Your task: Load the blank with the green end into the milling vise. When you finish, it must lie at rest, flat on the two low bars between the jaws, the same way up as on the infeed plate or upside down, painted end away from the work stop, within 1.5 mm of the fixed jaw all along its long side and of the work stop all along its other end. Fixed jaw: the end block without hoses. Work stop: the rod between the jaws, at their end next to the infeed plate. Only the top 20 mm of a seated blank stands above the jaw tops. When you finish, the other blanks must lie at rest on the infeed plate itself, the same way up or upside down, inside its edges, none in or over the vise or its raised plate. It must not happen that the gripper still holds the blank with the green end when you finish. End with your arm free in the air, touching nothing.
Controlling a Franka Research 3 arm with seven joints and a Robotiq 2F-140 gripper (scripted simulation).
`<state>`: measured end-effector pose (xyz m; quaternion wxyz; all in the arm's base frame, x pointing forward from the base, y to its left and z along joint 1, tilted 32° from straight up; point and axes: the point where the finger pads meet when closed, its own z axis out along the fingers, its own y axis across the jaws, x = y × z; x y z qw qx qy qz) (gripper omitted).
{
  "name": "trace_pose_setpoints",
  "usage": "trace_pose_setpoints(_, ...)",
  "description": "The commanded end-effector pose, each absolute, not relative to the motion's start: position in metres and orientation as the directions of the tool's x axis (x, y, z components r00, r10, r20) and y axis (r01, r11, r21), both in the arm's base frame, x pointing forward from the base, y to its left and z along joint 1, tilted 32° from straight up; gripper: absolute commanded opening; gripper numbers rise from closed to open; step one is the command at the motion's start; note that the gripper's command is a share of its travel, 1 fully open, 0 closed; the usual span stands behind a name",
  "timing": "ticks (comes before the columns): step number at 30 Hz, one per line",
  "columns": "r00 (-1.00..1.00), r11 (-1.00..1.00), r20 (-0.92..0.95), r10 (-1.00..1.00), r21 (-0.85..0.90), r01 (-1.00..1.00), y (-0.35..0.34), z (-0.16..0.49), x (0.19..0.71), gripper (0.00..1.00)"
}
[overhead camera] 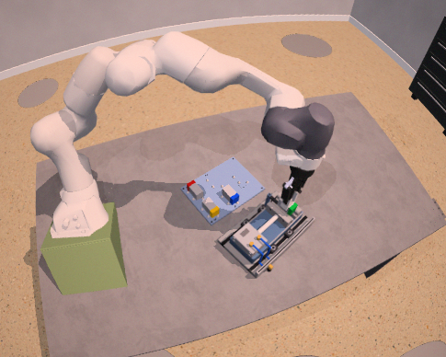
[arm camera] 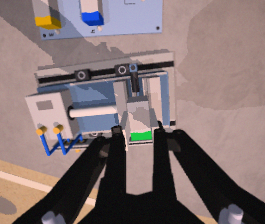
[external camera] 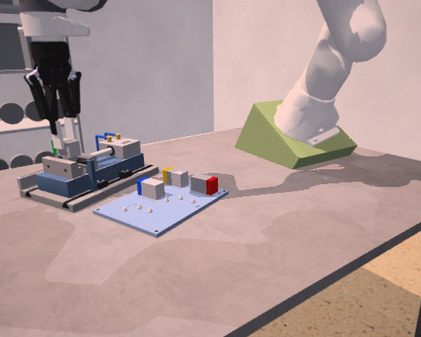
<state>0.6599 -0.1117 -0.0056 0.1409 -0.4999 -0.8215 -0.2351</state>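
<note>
The blank with the green end (external camera: 70,148) (arm camera: 139,116) is between the fingers of my gripper (overhead camera: 289,201) (external camera: 65,137) (arm camera: 139,117), which is shut on it. It is over the gap between the fixed jaw (external camera: 60,168) (arm camera: 154,95) and the moving jaw (arm camera: 120,94). Its green end (overhead camera: 292,209) (arm camera: 141,136) points away from the work stop (external camera: 85,161) (arm camera: 135,82); its grey end is near the rod. In the exterior view much of the blank shows above the fixed jaw's top. Its underside and the low bars are hidden, so contact with them cannot be told.
The infeed plate (overhead camera: 221,173) (external camera: 160,223) (arm camera: 133,27) lies beside the vise. It bears the red-ended blank (overhead camera: 196,190) (external camera: 204,184), the yellow-ended blank (overhead camera: 211,207) and the blue-ended blank (overhead camera: 229,193) (external camera: 152,188), plus several small pegs. Blue hoses (overhead camera: 263,253) (arm camera: 45,145) stand by the hosed block.
</note>
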Motion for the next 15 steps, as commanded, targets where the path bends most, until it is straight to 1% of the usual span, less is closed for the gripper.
trace_pose_setpoints(1,-0.460,0.389,0.466,0.756,0.246,0.888,-0.1126,-0.0048,0.6603,0.00)
trace_pose_setpoints(15,-0.458,0.386,0.464,0.758,0.247,0.889,-0.1157,-0.0017,0.6613,0.00)
